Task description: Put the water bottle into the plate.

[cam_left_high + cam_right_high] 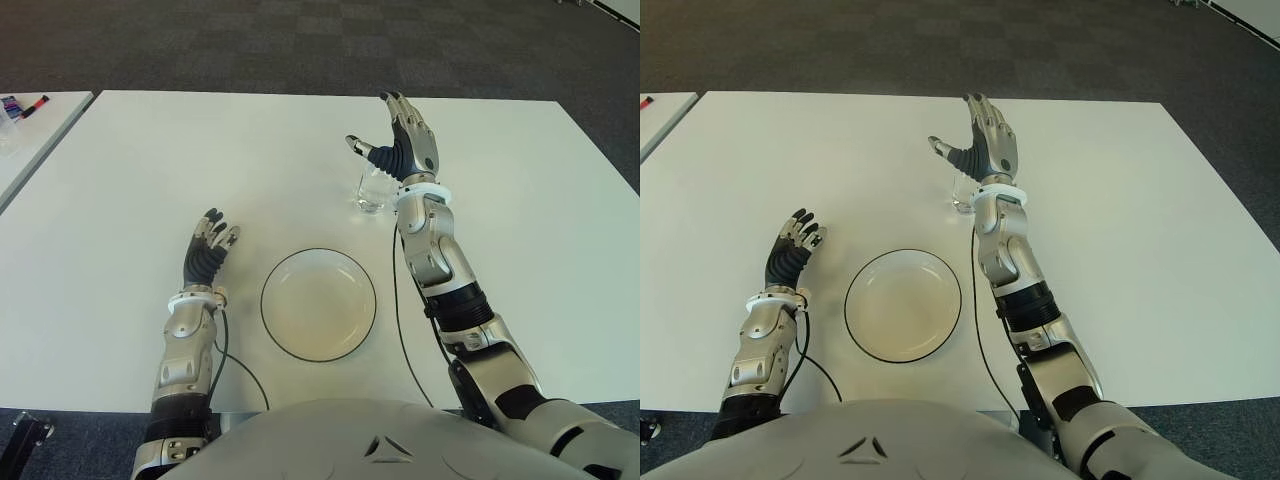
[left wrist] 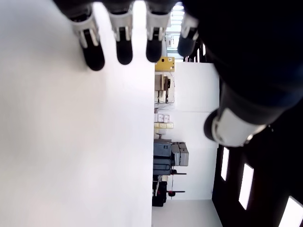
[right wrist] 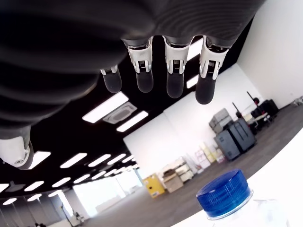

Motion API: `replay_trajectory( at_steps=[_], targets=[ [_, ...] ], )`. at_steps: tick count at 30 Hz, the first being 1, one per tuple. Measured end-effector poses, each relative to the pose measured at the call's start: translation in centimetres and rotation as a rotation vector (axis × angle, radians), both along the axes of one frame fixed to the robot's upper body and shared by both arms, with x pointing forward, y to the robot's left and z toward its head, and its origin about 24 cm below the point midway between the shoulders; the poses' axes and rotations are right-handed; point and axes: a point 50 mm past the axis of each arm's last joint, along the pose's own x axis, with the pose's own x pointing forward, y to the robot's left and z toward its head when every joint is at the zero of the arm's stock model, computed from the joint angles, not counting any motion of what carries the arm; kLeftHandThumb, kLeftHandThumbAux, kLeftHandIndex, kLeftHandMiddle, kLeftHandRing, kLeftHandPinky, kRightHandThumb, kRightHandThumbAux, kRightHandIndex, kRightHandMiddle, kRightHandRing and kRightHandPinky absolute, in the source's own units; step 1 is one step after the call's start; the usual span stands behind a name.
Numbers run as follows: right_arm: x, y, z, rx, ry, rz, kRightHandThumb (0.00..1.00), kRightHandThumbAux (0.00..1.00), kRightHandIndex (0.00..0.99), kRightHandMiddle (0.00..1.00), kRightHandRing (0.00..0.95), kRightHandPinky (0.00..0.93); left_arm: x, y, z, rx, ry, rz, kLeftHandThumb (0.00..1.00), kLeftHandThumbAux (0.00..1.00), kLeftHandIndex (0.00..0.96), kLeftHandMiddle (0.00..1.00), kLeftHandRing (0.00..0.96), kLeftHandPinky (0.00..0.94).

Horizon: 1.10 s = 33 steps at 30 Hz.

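At the far left edge a second white table (image 1: 30,130) stands apart from the main one, with a few small items on it too small to identify. The white table (image 1: 130,190) in front of the robot spans most of the view and is set on dark grey carpet (image 1: 250,45) patterned in squares. The left hand (image 1: 208,250) shows over the tabletop to the left of the plate (image 1: 318,303), its fingers loosely spread and holding nothing. The plate, a shallow white dish with a dark rim, sits empty near the robot's edge of the table. Beyond it and slightly right stands the water bottle (image 1: 371,193), clear plastic with a blue cap (image 3: 224,193), upright on the table. The right hand (image 1: 405,145) is raised just above and behind the bottle, fingers extended and apart, gripping nothing.
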Motion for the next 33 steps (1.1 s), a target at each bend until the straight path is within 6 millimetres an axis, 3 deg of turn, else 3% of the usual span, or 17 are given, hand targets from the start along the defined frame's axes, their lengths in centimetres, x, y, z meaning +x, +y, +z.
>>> replay_trajectory(
  at_steps=[24, 33],
  targets=[
    [1.8, 0.2, 0.1, -0.029, 0.003, 0.028, 0.333, 0.426, 0.0, 0.054, 0.089, 0.186, -0.2, -0.2, 0.4, -0.01, -0.022, -0.004, 0.403, 0.66, 0.067, 0.106, 0.128, 0.197],
    [3.0, 0.2, -0.1, -0.05, 0.042, 0.031, 0.314, 0.439, 0.004, 0.046, 0.092, 0.196, -0.5, -0.3, 0.5, -0.051, -0.033, -0.018, 0.436, 0.662, 0.103, 0.145, 0.18, 0.264]
  ],
)
